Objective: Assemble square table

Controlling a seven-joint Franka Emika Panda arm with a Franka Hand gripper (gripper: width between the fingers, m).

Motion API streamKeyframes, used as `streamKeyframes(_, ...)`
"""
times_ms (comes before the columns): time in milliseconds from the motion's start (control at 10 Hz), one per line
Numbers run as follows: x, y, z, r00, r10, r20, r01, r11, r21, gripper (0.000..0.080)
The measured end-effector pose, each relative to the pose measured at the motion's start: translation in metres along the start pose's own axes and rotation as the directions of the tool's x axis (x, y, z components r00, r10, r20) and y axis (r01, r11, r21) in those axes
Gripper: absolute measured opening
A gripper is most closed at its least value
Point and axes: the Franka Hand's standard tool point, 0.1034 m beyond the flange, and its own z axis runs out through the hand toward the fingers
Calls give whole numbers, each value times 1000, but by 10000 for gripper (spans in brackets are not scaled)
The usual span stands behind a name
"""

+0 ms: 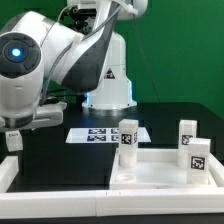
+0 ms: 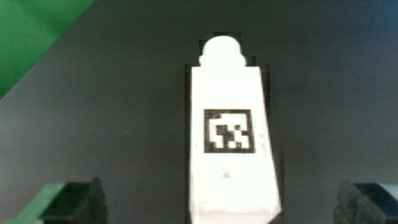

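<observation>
Legs number four: three upright [image 1: 127, 139], one [image 2: 230, 140] between the wide end effector [image 2: 228, 203].

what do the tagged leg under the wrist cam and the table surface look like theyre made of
The leg looks like matte white plastic: smooth and evenly coloured, with a rounded moulded tip and a black-and-white tag that seems printed or stuck on. The table looks like a dark, dull, non-reflective sheet; its material is unclear.

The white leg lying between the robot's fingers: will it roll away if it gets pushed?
Probably not: the leg lies on a flat face, so it would likely slide. It looks like stiff, smooth plastic, so the open fingers might slip.
</observation>
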Motion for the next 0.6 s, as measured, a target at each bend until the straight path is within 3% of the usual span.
streamKeyframes(300,5,-12,16,999,17,50,-18,1000,13,649)
streamKeyframes(600,3,-9,26,997,24,70,-26,999,25,649)
